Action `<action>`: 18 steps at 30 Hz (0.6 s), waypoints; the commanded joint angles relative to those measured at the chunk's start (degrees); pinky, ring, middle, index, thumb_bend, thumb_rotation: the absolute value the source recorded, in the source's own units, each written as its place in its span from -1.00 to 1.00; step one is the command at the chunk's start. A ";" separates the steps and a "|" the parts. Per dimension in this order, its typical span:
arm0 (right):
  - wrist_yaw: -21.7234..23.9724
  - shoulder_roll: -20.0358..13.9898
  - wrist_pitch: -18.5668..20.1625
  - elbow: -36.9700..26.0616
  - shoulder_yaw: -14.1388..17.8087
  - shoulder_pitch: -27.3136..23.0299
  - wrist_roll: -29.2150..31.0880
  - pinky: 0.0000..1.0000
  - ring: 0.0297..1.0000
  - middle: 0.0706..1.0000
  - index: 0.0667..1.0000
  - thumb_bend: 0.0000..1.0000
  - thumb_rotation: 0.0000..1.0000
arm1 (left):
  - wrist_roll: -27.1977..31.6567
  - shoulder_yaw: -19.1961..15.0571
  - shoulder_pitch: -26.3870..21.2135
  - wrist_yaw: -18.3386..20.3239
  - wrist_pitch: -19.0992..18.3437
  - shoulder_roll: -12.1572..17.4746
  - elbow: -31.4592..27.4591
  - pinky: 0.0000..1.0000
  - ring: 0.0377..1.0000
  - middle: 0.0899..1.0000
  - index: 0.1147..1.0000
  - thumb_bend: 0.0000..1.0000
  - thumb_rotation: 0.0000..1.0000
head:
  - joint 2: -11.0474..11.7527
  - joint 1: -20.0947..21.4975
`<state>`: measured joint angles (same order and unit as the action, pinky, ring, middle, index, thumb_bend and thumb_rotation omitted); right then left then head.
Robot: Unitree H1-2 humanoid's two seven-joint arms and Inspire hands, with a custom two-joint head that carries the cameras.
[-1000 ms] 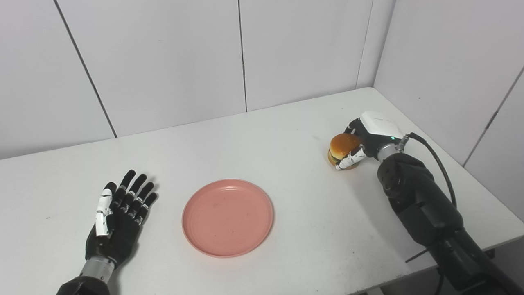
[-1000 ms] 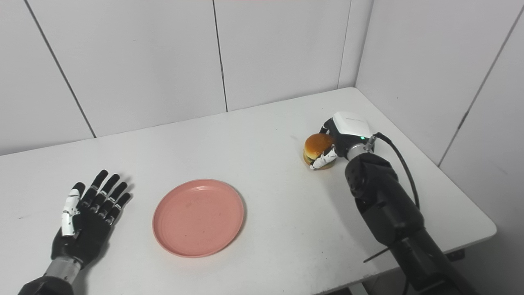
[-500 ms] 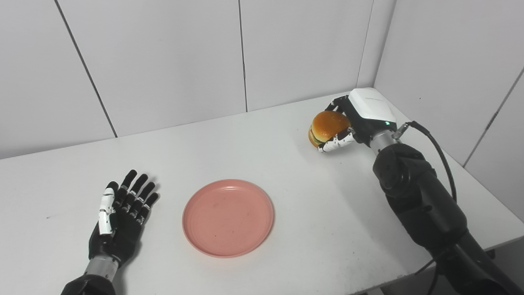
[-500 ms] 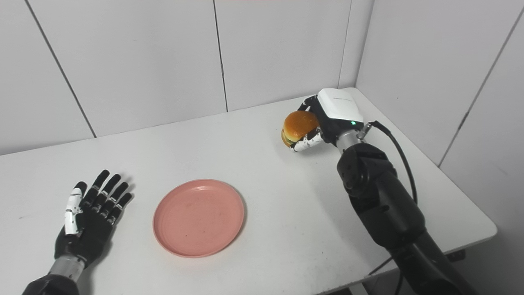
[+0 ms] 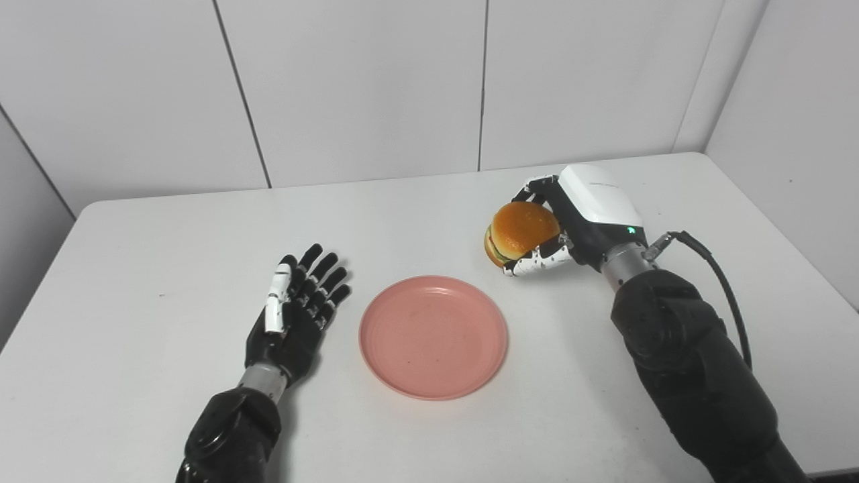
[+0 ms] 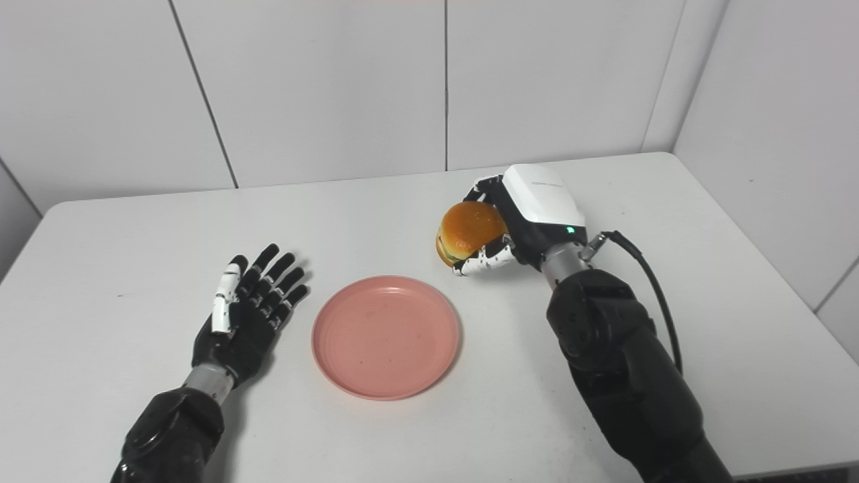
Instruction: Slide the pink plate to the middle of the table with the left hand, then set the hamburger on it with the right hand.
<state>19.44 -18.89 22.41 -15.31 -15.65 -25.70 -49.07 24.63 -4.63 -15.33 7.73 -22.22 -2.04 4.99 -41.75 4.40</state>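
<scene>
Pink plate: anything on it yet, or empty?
Empty. The pink plate shows only bare surface; the hamburger is in the right hand, above the table beyond the plate's far right rim.

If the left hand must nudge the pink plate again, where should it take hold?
Probably the pink plate by its raised rim on the side facing the open left hand, coming in low from that side. It lies flat and shallow, and that edge is free; the right hand holds the hamburger.

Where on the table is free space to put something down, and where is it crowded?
The pink plate holds nothing. Bare table lies left of the left hand and along the back wall. Crowded: right of the plate, where the right hand carries the hamburger and its arm crosses the front.
</scene>
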 commanded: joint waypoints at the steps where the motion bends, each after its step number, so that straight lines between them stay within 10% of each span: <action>1: -1.16 0.77 -2.14 -0.73 -0.28 -2.94 -0.20 -0.70 -0.62 -0.54 -0.13 0.02 -0.75 | -0.96 0.52 -0.56 -1.06 -1.70 -0.70 -0.31 0.88 0.86 0.86 0.83 -0.30 1.00 | -0.35 -1.37; 18: 1.40 6.20 -2.54 0.65 -6.46 -1.62 -0.57 -0.70 -0.60 -0.48 -0.11 0.03 -0.76 | -3.37 1.88 -1.39 -2.19 -1.37 -2.21 0.00 0.85 0.81 0.81 0.79 -0.29 1.00 | -1.63 -4.99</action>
<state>21.72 -13.63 21.78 -14.30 -22.16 -25.67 -49.78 22.04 -3.26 -15.65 6.03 -22.32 -3.85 4.93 -43.33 -0.53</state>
